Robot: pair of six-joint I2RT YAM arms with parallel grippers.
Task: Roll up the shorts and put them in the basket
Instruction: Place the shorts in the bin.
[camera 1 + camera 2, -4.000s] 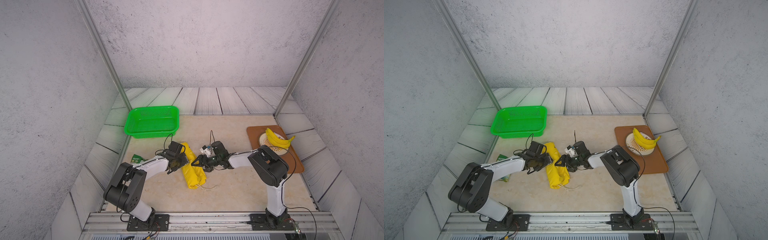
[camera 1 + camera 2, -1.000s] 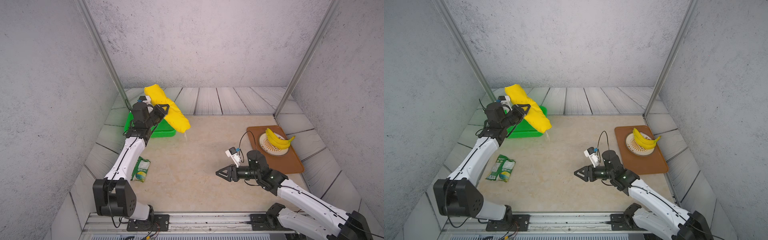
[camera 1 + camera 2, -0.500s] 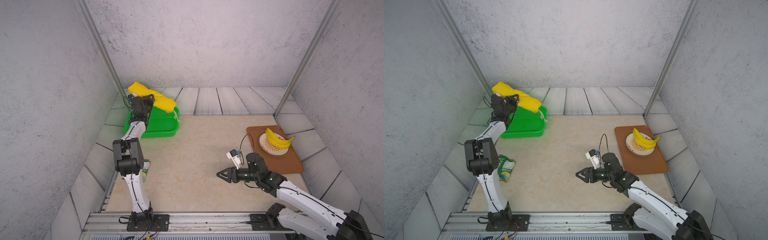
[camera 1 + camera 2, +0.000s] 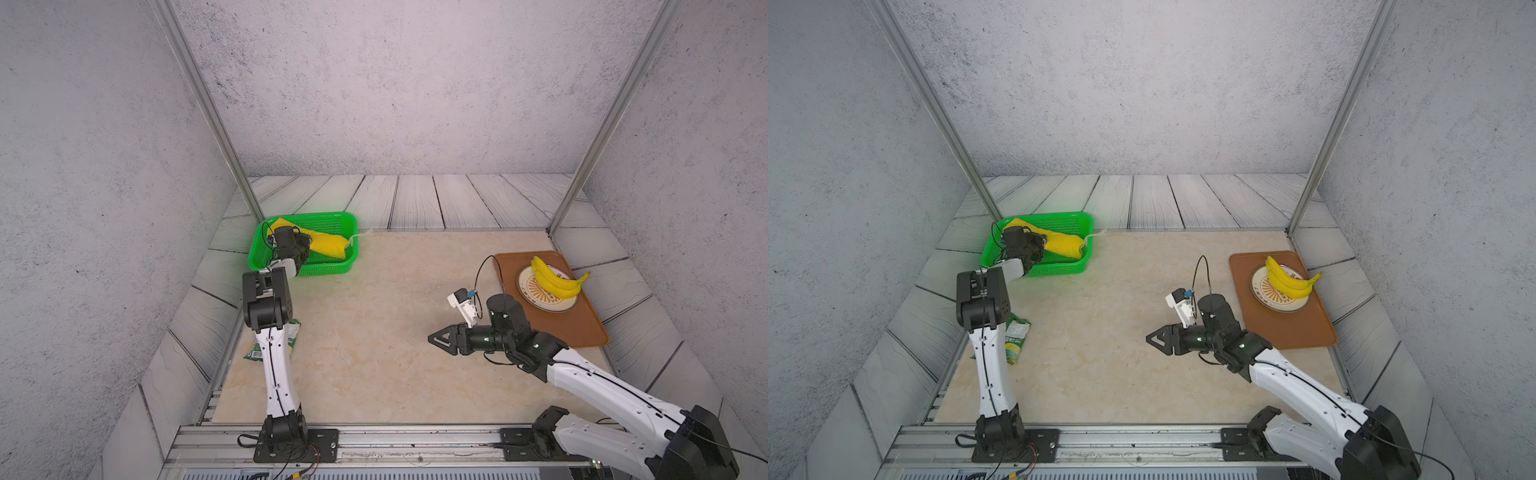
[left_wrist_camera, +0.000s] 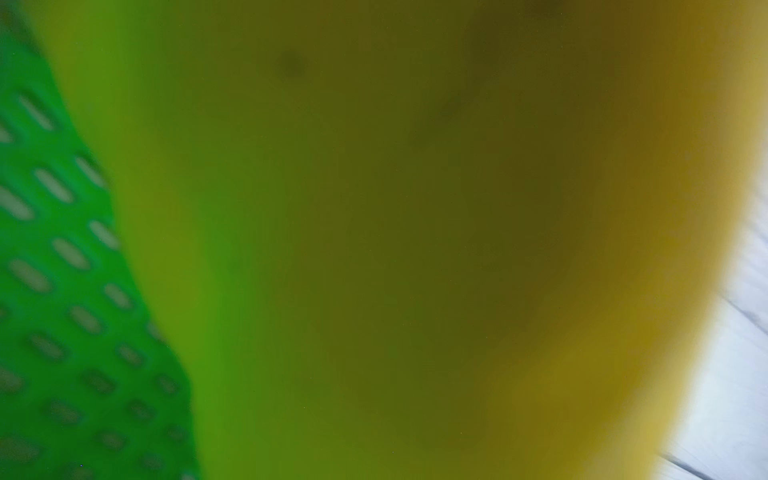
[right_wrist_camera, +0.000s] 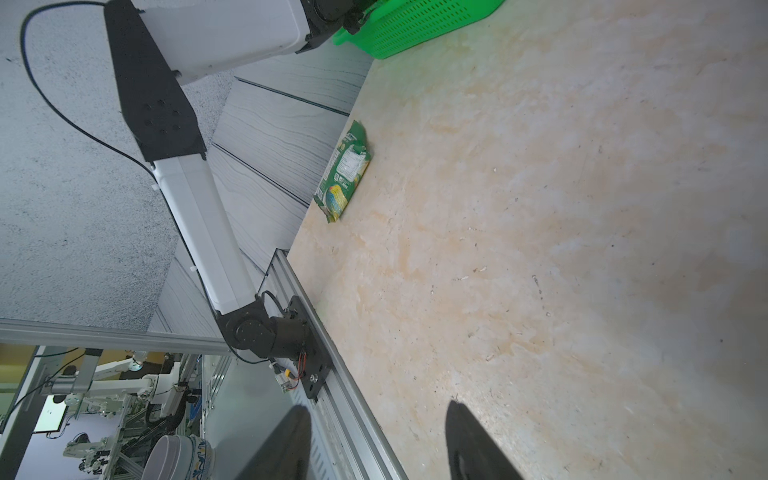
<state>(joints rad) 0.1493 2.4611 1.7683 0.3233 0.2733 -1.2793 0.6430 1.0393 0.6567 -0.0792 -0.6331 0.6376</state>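
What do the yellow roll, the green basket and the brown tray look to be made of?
Shorts: soft matte cloth; the roll bulges and creases, and a whitish cord trails from its end. Basket: moulded plastic with a slight sheen; slotted walls. Tray: smooth brown with a raised lip, probably plastic, possibly lacquered wood.

bright, even, diffuse light in both top views, with only soft faint shadows. the left wrist view is a close, dim blur of shorts [image 5: 415, 249] and green basket [image 5: 62, 291]; the right wrist view is sharp.
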